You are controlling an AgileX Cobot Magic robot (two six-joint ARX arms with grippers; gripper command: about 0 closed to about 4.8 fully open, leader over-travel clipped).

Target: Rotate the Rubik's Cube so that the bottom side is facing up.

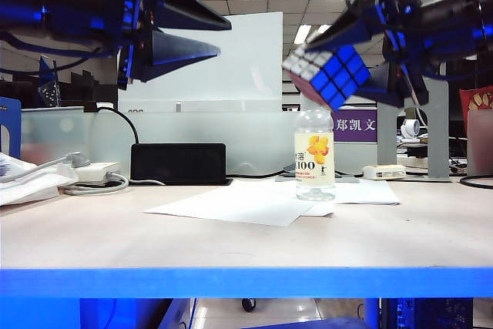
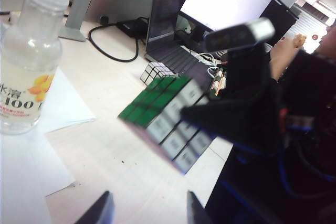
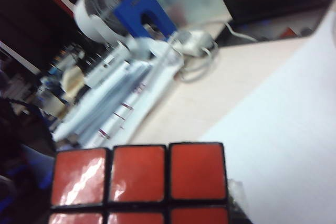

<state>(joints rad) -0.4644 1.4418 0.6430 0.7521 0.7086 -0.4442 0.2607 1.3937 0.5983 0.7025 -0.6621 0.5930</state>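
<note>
Right gripper point(image 1: 362, 67) clamped the cube point(image 1: 327, 73) aloft, tilted mid-flip; the left gripper point(image 1: 219, 36), jaws parted and empty, waited opposite. Next, seemingly, came finishing the turn, possibly by handover.

The Rubik's Cube point(image 1: 327, 75), black-framed, showed blue and white faces between the black right gripper's point(image 1: 362, 48) fingers, plus green and red faces. The clear bottle point(image 1: 315, 156) bore a yellow-orange label.

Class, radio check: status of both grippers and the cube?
Right gripper holds Rubik's Cube aloft, tilted. Left gripper open, apart from it. Bottle stands below.
</note>
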